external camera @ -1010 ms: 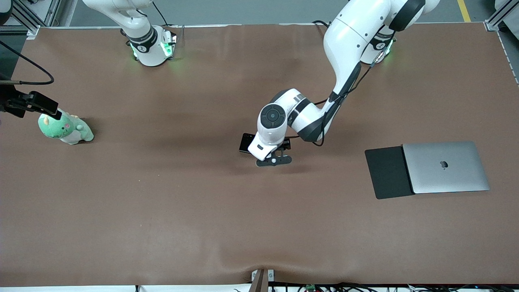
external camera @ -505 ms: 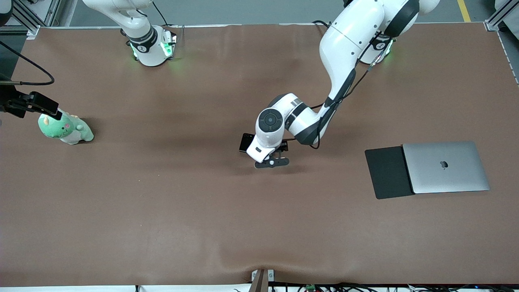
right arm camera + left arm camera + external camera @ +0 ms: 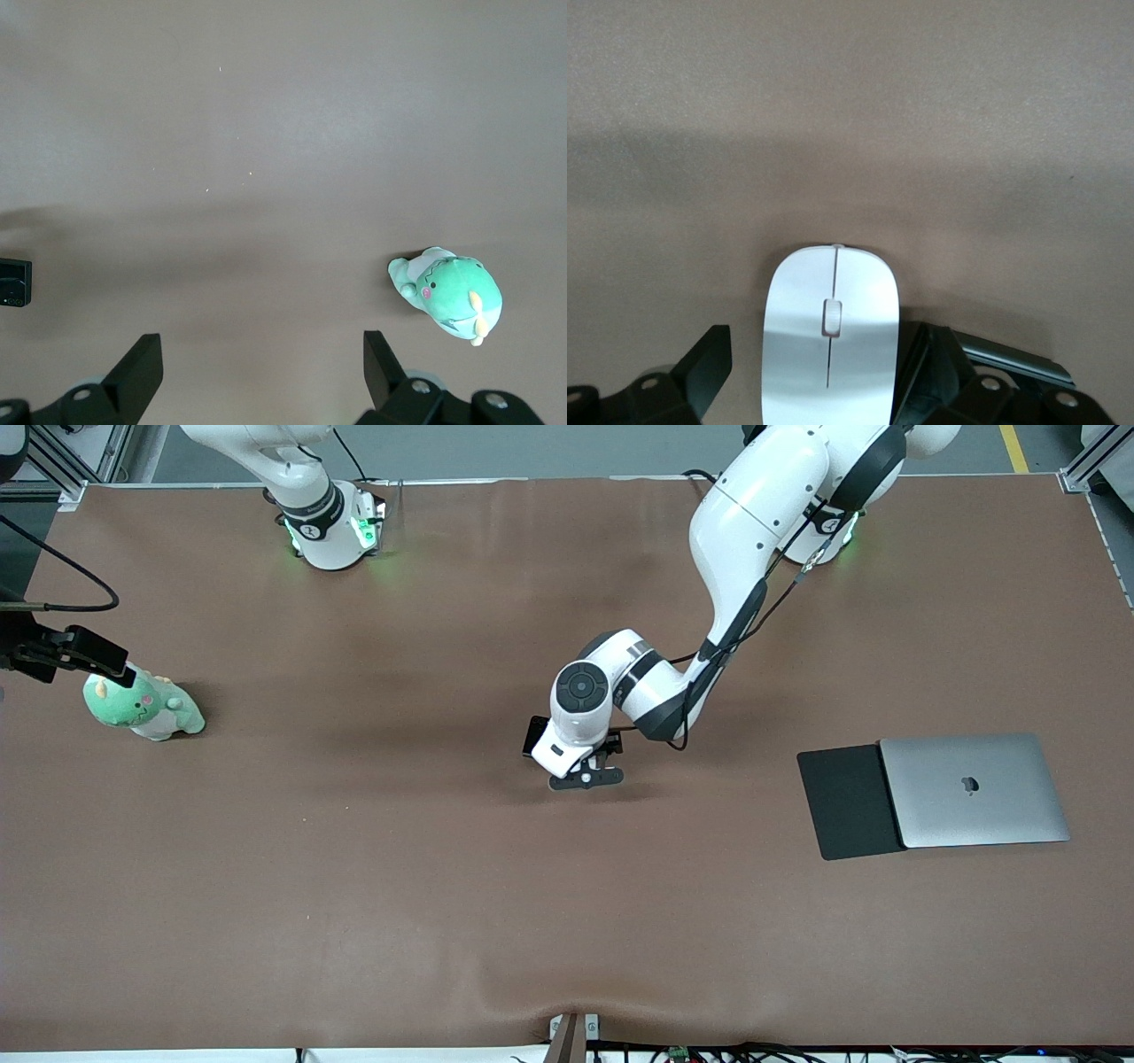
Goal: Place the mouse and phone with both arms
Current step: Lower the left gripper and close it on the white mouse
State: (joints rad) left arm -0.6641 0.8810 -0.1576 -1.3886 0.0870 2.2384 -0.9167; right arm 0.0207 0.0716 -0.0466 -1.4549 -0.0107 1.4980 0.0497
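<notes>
Front view, left arm: we see it reach from its base to mid-table; the left gripper (image 3: 585, 773) sits low over the mouse, which is hidden under the wrist.
Front view, phone (image 3: 534, 737): only a corner shows, on the table (image 3: 354, 886) beside the wrist, toward the right arm's end.
Front view, rest: laptop (image 3: 974, 790) overlapping a mouse pad (image 3: 846, 802) toward the left arm's end; plush dinosaur (image 3: 142, 705) near the right arm's edge.
Left wrist view: we see the mouse (image 3: 830, 332) between fingers (image 3: 707, 361) spread apart, neither clearly pressing it.
Right wrist view: the right gripper (image 3: 261, 376) waits high, fingers apart, holding nothing, over bare table near the plush.
</notes>
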